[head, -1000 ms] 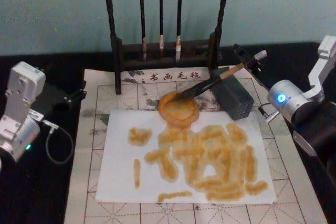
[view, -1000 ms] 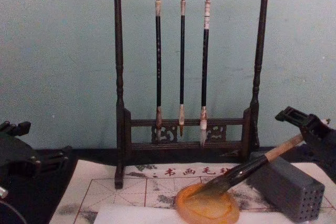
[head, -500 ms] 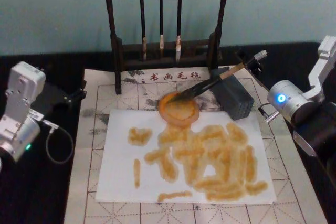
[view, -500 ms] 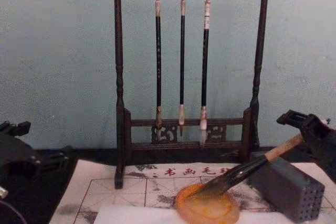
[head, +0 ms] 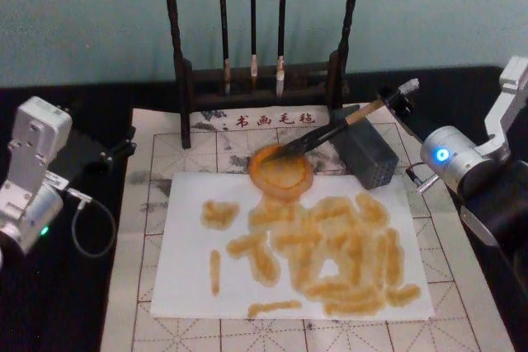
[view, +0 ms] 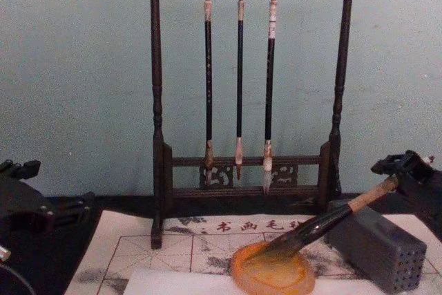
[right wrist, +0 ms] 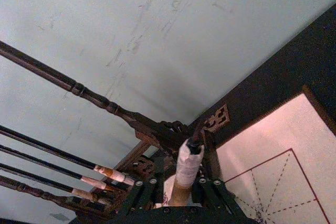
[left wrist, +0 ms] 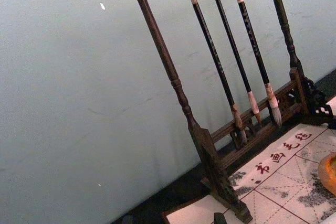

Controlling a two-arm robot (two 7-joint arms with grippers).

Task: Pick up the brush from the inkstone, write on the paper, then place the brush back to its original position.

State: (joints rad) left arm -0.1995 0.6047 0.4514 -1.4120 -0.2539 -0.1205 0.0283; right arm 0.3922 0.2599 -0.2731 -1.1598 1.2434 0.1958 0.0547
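Note:
The brush (head: 326,132) lies slanted, its dark bristles in the orange inkstone (head: 280,172) and its tan handle propped on a grey block (head: 367,154). In the chest view the brush (view: 311,229) slopes up to the right from the inkstone (view: 273,274). My right gripper (head: 394,103) is at the brush's whitish end cap. In the right wrist view the cap (right wrist: 187,163) stands between the closing fingers. The white paper (head: 190,286) lies in front of the inkstone, covered with orange strokes. My left gripper (head: 120,146) is parked at the left, open.
A dark wooden rack (head: 260,80) with three thin hanging brushes stands behind the inkstone. A beige mat with red grid lines (head: 148,228) lies under the paper. The grey block (view: 383,250) sits right of the inkstone, close to my right gripper (view: 404,170).
My right gripper has stayed in place and is closing around the end cap. The brush stays where it was, and the left arm is still.

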